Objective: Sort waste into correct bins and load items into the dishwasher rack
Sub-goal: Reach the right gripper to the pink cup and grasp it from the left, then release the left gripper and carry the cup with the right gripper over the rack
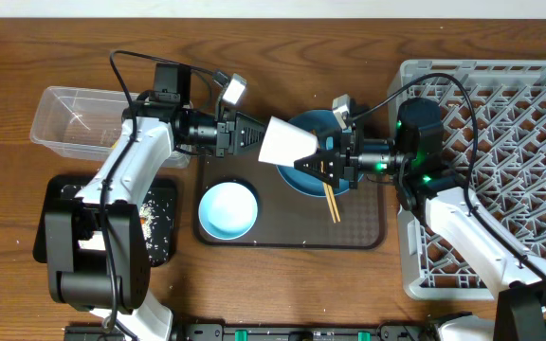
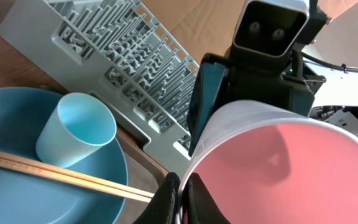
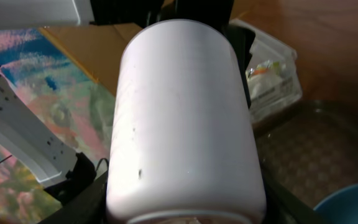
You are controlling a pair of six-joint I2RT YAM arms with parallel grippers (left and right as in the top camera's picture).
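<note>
Overhead view, mid-table. We note the pink cup (image 1: 287,142) held in the air above the brown serving tray (image 1: 358,223), between the two arms. Its long axis runs near level, left to right: mouth toward the left gripper (image 1: 257,137), base toward the right gripper (image 1: 322,161).

Left jaws are pinched tight on the cup's rim (the left wrist view looks straight into the pink inside). Right jaws stand part-open on either side of the cup's white body. Whether they press on it we cannot tell.

We judge the coming move to be a hand-over. The dishwasher rack (image 1: 510,123) lies on the right arm's side, well apart from the left arm.

Count:
- one pink cup
- one light blue cup (image 2: 76,127), on the blue plate (image 2: 5,118)
- one plate
- two chopsticks (image 2: 61,175), lying across the plate
- one light blue bowl (image 1: 227,210), on the serving tray
- one clear tub (image 1: 74,118)
- one black tray (image 1: 60,189), with loose rice grains (image 1: 162,213) on it
- one rack
</note>
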